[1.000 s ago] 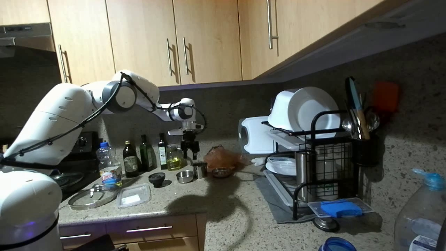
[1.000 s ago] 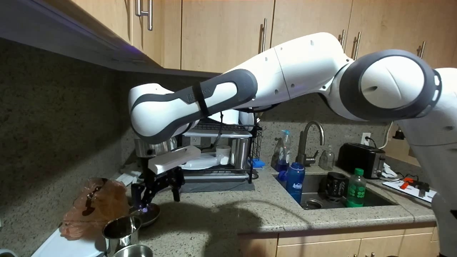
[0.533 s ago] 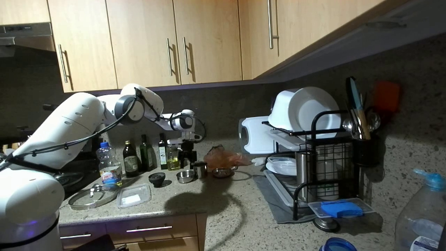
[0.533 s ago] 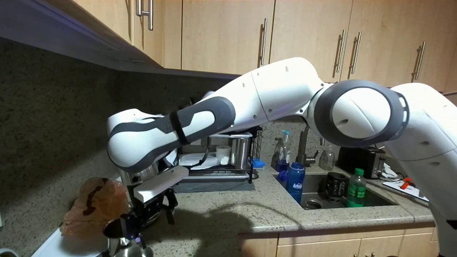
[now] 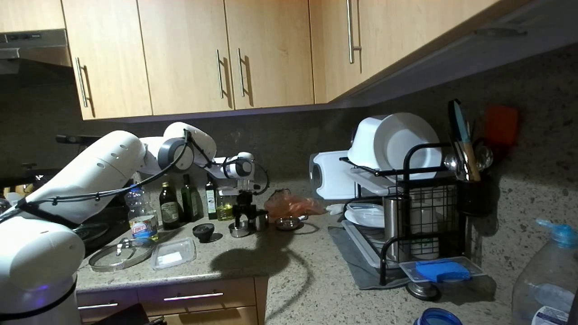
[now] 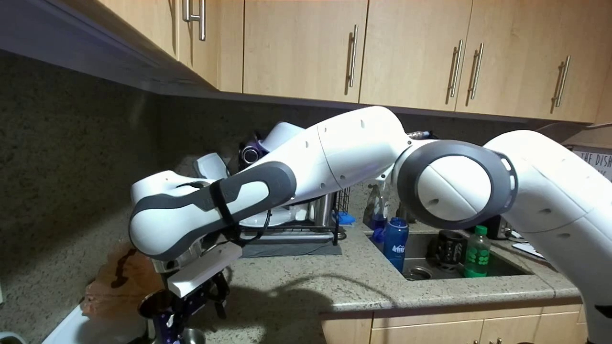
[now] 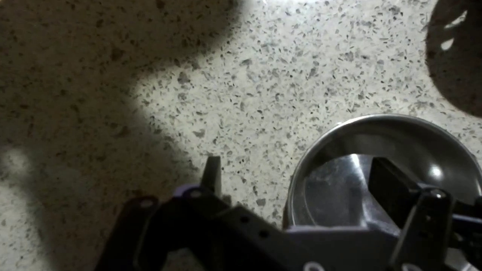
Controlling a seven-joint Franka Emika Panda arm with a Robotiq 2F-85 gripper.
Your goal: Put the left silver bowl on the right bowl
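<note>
The left silver bowl (image 5: 239, 233) stands upright on the counter in an exterior view; in an exterior view its edge (image 6: 193, 336) shows beside my gripper (image 6: 195, 316). In the wrist view the bowl (image 7: 335, 188) fills the lower right. My gripper (image 7: 296, 174) is open and low over its near side. One finger is over the inside of the bowl, the other outside the rim above the counter. Contact cannot be told. The gripper (image 5: 244, 217) also shows just above the bowl. A flatter, shallow silver bowl (image 5: 287, 224), the right bowl, sits farther right on the counter.
A taller silver cup (image 5: 261, 221) stands close beside the left bowl, towards the right bowl. An orange plastic bag (image 5: 289, 205) lies behind. A small black bowl (image 5: 203, 232), several bottles (image 5: 169, 210) and a clear container (image 5: 174, 253) are to the left; a dish rack (image 5: 384, 264) is right.
The arm has lowered, and my gripper has come down to the left bowl's rim. It stays open. The bowls have not moved.
</note>
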